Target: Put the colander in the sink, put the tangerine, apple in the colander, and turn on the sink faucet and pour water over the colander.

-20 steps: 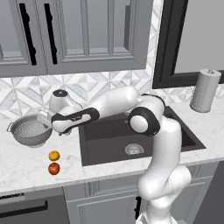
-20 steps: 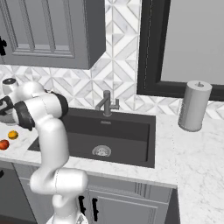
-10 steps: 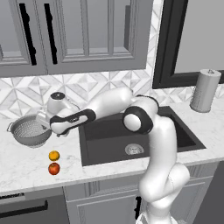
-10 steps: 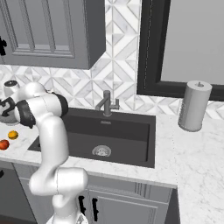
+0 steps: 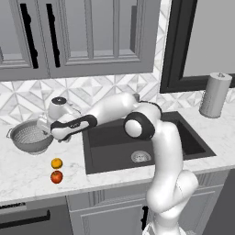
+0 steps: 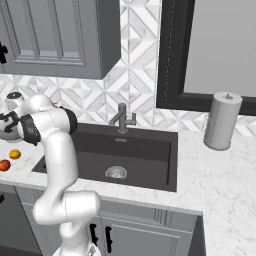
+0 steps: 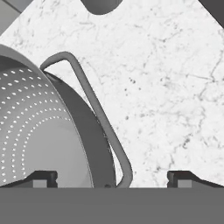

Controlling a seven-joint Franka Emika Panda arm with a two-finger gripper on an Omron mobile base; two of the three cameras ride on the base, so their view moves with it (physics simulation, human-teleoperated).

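I'm on the first step: getting hold of the round silver-grey perforated metal colander (image 5: 31, 137), which sits on the white marble counter (image 5: 27, 176) towards its back edge, left of the large dark rectangular sink (image 5: 137, 140) and well clear of it. My claw (image 7: 112, 178) hangs over the colander's right-hand side, jaws spread wide and gripping nothing. In the hand view the thin wire loop handle (image 7: 89, 103) and the rim beside it run between the two tips, so I judge the grasp is lined up on that handle or rim.

Next I'd lower a touch, close on it, lift, and carry the colander right over the basin edge.

Count: one colander with one handle showing close up; one small round orange tangerine (image 5: 56, 163) and one small red apple (image 5: 56, 176), touching or nearly so, near the counter's front edge; one dark post faucet (image 6: 122, 118) behind the sink; one sink with one silver drain (image 6: 116, 173).
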